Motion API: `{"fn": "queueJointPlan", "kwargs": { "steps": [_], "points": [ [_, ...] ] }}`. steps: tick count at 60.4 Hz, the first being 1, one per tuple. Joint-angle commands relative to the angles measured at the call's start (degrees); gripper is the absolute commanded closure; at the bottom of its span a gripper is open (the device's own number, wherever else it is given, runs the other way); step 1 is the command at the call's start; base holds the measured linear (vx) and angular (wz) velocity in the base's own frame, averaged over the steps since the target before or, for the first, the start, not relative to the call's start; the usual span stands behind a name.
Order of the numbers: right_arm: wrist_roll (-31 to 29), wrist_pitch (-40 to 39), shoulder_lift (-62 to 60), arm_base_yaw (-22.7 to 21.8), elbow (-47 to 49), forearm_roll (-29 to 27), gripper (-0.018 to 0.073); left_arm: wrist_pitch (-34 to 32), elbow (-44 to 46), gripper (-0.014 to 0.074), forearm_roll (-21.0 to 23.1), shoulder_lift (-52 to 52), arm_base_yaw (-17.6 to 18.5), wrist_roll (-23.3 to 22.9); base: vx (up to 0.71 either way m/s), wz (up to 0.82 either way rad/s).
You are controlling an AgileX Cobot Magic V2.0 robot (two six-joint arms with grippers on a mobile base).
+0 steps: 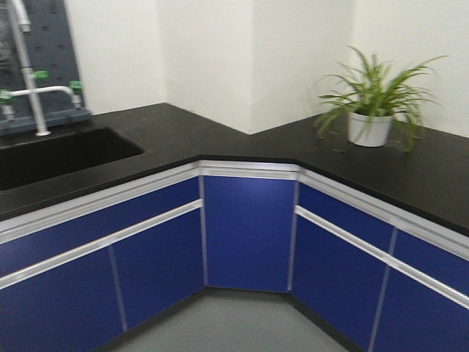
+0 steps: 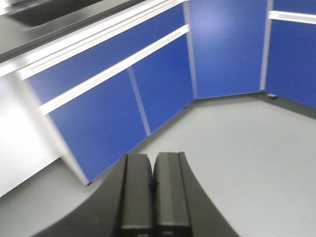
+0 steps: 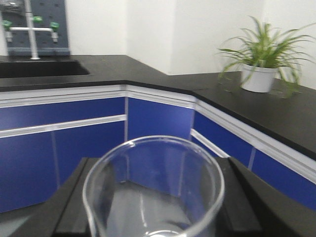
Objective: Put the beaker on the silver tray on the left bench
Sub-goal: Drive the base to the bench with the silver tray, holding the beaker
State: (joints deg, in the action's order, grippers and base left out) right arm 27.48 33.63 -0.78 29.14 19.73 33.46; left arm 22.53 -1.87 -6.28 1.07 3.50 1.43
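A: What is cut off or hard to read?
B: Right wrist view: beaker (image 3: 154,190) fills the lower centre of the frame, and the bottom edge crops its base. The fingertips of the right pincer (image 3: 157,212) are blurred behind the glass. All three views are soft.

A: Containers?
B: The beaker is clear glass and looks empty down to the crop. The sink (image 1: 58,158), upper left of the front view, is dark and its inside is unreadable. A potted plant (image 1: 370,103) stands upper right on the black worktop (image 1: 220,132).

A: Arm pose?
B: Right pincer clamped on the beaker, one black finger on each side, held in the air facing the blue cabinets (image 3: 158,123). Left pincer (image 2: 153,160), bottom centre of its view, has its fingers pressed together and is angled down over the grey floor (image 2: 237,148).
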Motion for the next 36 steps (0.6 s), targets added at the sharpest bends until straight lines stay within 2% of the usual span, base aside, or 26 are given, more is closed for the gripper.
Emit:
{"fn": "queueJointPlan", "kwargs": {
  "steps": [1,36],
  "points": [
    [0.0,-4.5,0.6,-0.2,1.5,2.0,0.057,-4.8,-1.1,0.0595,0.1,0.4,0.2,-0.1,-0.14,0.53],
    [0.0,-4.5,0.6,-0.2,1.5,2.0,0.057,-4.8,-1.1,0.0595,0.1,0.4,0.2,-0.1,-0.07,0.56]
  ]
}}
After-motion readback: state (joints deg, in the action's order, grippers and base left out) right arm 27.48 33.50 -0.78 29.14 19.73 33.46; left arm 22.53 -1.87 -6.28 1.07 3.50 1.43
